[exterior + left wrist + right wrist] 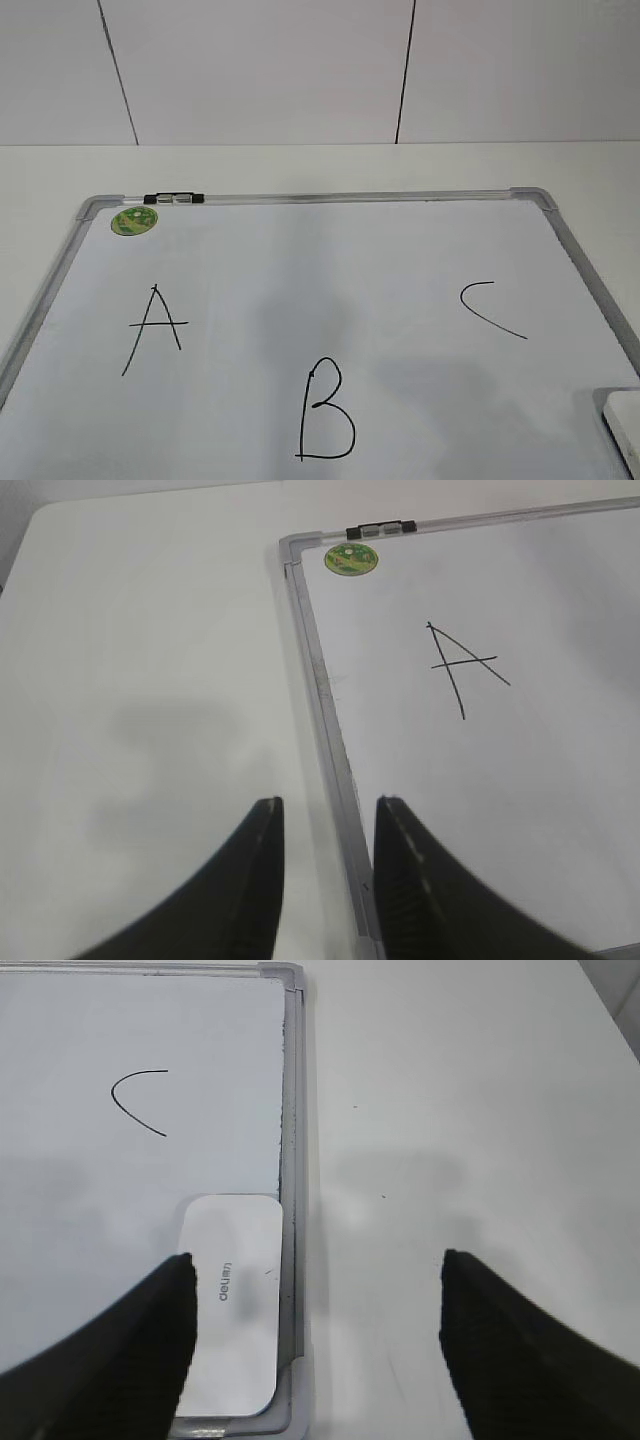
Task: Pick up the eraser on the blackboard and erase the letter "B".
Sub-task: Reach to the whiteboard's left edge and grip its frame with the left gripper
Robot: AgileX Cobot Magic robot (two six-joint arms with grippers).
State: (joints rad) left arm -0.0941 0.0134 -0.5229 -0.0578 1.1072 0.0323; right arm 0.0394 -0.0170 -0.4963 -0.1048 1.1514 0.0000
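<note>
The blackboard (320,300) is a white board with a grey frame, lying flat. A black letter "B" (325,410) is drawn near its front middle, with "A" (155,328) to the left and "C" (488,308) to the right. The white eraser (235,1295) lies in the board's near right corner; only its edge shows in the exterior view (625,420). My right gripper (315,1290) is open above that corner, its left finger over the eraser's left side. My left gripper (325,825) is open, straddling the board's left frame (335,770). "B" is hidden in both wrist views.
A round green sticker (134,220) and a black clip (172,198) sit at the board's far left corner. White table (320,165) surrounds the board on all sides. A white panelled wall (300,70) stands behind.
</note>
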